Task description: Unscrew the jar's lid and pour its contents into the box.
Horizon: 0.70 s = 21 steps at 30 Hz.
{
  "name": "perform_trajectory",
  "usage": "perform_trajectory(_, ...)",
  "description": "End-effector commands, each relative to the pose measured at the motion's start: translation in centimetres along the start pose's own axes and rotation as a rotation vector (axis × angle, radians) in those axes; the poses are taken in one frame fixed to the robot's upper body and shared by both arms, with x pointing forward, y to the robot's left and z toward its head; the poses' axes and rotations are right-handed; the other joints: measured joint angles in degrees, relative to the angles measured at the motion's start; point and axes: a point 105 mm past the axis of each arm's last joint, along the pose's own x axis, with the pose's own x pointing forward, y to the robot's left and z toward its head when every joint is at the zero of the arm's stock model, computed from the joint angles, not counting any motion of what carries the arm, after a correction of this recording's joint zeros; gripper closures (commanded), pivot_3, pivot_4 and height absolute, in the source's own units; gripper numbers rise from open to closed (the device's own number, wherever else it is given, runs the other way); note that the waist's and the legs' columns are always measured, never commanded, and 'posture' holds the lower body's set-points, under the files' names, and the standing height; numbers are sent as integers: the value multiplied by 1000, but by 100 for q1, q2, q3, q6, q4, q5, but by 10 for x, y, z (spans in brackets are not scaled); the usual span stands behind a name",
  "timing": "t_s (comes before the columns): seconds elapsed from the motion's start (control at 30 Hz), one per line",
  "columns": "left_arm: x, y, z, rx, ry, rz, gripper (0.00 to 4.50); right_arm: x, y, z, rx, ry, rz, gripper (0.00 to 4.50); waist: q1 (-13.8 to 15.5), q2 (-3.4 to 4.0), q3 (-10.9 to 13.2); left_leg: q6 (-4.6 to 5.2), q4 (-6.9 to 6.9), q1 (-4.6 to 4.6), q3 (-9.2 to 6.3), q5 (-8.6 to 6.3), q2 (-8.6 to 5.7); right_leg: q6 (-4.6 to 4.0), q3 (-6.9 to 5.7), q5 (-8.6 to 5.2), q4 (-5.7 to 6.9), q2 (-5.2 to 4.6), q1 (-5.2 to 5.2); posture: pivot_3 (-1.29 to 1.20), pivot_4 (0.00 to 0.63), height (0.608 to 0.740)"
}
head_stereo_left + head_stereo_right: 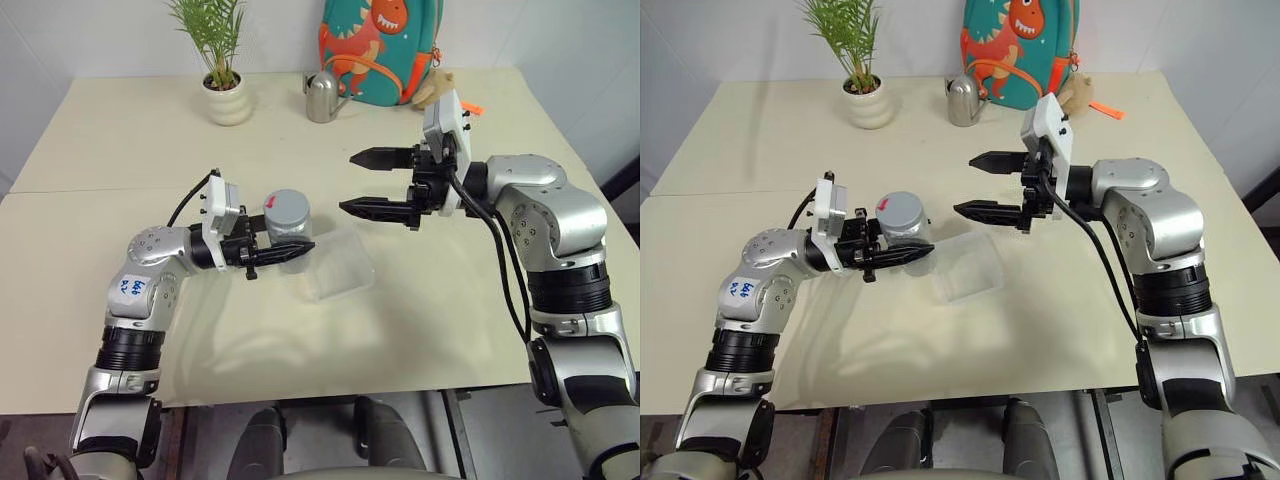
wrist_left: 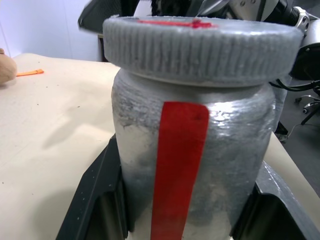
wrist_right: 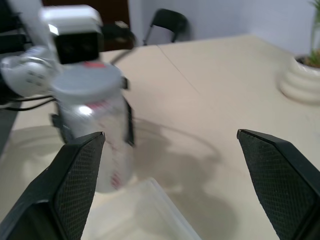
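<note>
Head view: the jar (image 1: 287,222) is gripped by the left gripper (image 1: 288,251) and held upright above the table (image 1: 120,130), beside the box (image 1: 338,262). A silvery-grey body is seen, with the grey lid (image 1: 287,204) on top and a red mark at the lid's edge. The box, a clear shallow tray, lies on the table just right of the jar. The right gripper (image 1: 371,183) is held off to the right of the jar with its fingers spread wide and nothing between them. A plant pot (image 1: 229,100), steel pitcher (image 1: 322,97) and dinosaur backpack (image 1: 380,48) are set along the far edge.

Left wrist view: the jar's body is clamped between the two fingers (image 2: 95,200). A ribbed lid rim and a red stripe down a scuffed, foil-like side are shown.

Right wrist view: the jar, lid on, is seen blurred beyond the spread fingers (image 3: 80,180), with the box's corner (image 3: 150,210) below it.
</note>
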Motion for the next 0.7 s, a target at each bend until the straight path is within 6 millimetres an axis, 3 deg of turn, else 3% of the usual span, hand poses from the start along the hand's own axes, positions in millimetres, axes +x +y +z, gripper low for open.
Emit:
perform_trajectory(0.03,-1,-2,10,49,-13,-11,2587,8,14,26,-46,-75,60,57,-9,0,0,0,1,0,0,0,0,1,0,0,0,0,0,0,150,740)
perform_trajectory(0.2,0,-2,9,47,-11,-10,2587,26,25,30,-34,-76,104,57,-6,0,0,0,5,0,0,0,0,2,3,1,2,0,0,0,150,740)
perform_trajectory(0.43,1,-3,8,43,-13,-15,2587,53,33,19,-8,-35,134,57,-10,0,0,1,5,1,0,0,0,2,4,1,4,0,0,0,150,740)
perform_trajectory(0.7,2,-4,8,44,-17,-16,2587,62,35,20,-5,-45,152,57,-5,0,0,2,4,0,0,-1,0,2,4,1,3,0,0,0,150,740)
